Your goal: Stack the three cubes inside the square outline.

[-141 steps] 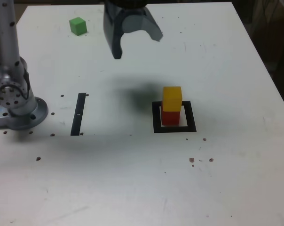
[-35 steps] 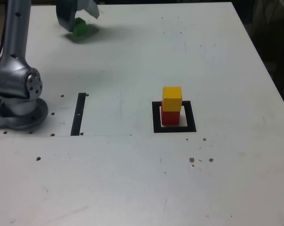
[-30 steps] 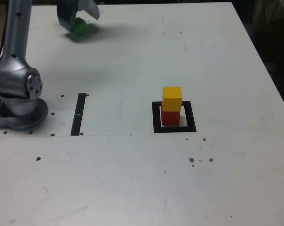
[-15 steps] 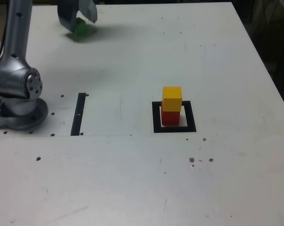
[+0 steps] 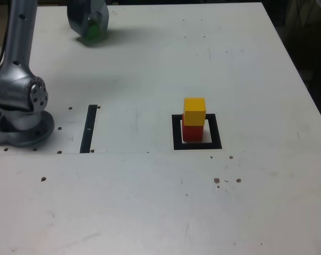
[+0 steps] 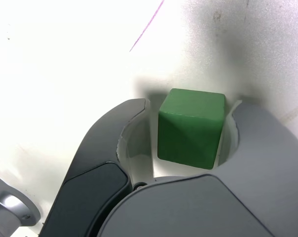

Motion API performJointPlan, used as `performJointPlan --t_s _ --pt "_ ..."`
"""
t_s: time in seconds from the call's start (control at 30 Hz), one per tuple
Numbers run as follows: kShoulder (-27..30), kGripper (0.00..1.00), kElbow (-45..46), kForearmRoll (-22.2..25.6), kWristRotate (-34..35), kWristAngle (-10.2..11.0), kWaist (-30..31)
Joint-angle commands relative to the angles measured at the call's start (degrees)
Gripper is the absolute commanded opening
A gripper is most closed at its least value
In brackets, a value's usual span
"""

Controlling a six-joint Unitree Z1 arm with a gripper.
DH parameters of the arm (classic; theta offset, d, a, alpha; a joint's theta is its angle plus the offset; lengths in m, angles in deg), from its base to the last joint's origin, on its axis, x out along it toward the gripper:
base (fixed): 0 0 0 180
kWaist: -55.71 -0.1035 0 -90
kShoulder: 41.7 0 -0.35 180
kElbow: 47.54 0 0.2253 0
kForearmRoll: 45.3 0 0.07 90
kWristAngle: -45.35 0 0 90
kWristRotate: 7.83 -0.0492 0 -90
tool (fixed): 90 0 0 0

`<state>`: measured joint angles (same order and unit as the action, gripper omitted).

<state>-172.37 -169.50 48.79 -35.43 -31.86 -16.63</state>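
Since a second ago the jaws have drawn in around the green cube (image 6: pixel 191 128), which has not shifted from the table's (image 5: pixel 150 69) far corner on the exterior view's left. The gripper (image 6: pixel 188 111) straddles it squarely, one finger on each flat side, but the wrist view shows slivers of gap, so I cannot tell if it is clamped yet. The yellow cube (image 5: pixel 194 111) sits on the red cube (image 5: pixel 191 132) inside the outline (image 5: pixel 176 144), waiting for its third block. A centred grip should keep the cube level for stacking.
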Motion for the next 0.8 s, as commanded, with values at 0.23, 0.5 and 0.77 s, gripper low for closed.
performJointPlan --t_s 0.23,0.5,0.77 --pt "-0.3 0.30 -0.2 -0.1 -0.2 -0.2 0.5" --pt "0.5 0.30 0.0 0.3 -0.8 -0.5 0.7" --pt "4.2 0.30 2.1 0.7 -1.4 -1.8 3.6"
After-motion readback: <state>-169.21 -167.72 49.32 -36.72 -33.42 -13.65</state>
